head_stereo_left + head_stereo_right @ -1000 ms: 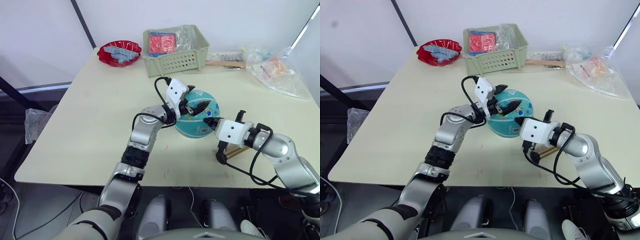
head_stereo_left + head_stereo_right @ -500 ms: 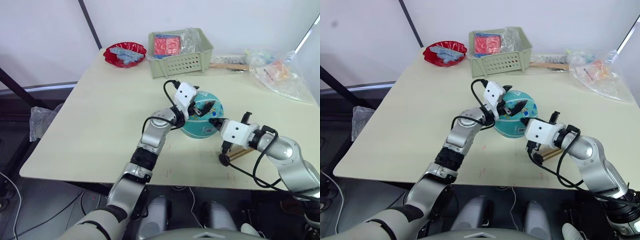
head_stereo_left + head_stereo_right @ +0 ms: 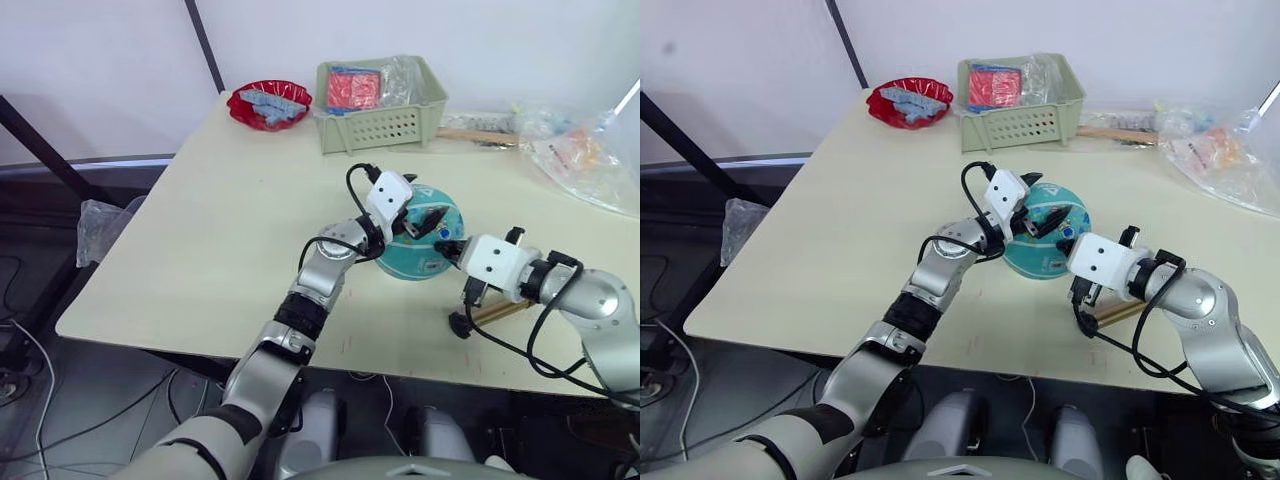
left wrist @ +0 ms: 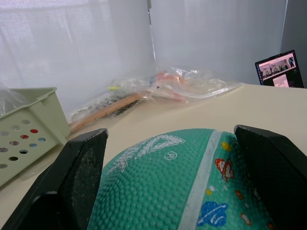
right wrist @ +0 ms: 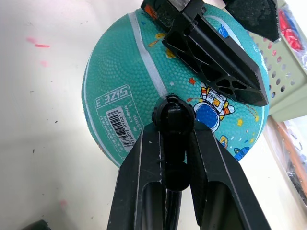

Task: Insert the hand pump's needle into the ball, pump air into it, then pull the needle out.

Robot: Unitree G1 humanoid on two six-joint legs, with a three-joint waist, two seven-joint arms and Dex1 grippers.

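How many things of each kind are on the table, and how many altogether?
Ball: 1
Hand pump: 1
Red bowl: 1
Green basket: 1
Clear plastic bag: 1
Wooden-handled thing: 1
Total: 6

arms: silver segments, black joints | wrists: white housings, looped black cables | hands: two black fingers each
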